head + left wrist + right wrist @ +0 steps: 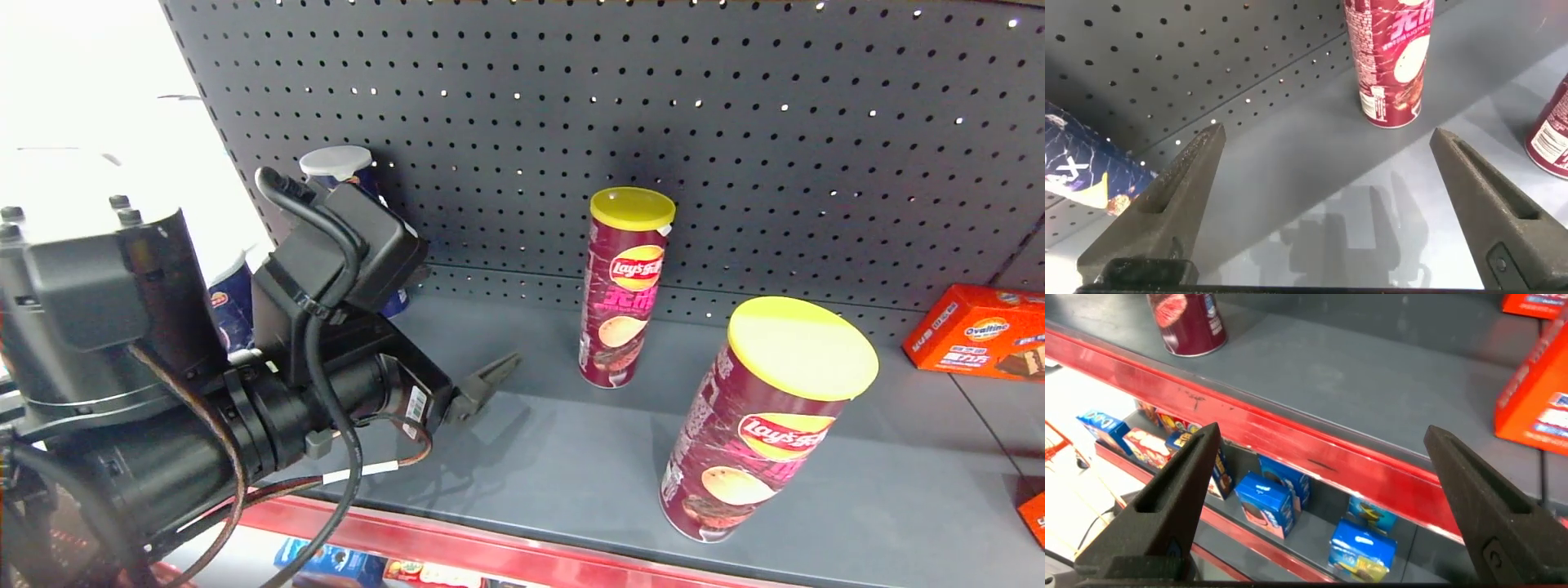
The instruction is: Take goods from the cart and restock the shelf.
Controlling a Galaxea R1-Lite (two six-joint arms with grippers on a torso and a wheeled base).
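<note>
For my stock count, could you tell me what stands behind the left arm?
A blue can with a white lid stands by the pegboard; the left arm covers most of its body.

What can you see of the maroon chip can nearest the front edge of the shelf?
The maroon cylindrical chip can has a flat yellow plastic lid, closed, and a glossy printed wrap showing a red-and-yellow logo and pictured chips. It stands on its base on the grey metal shelf, near the red front edge, apart from the matching maroon can behind it. Only the shelf touches it.
</note>
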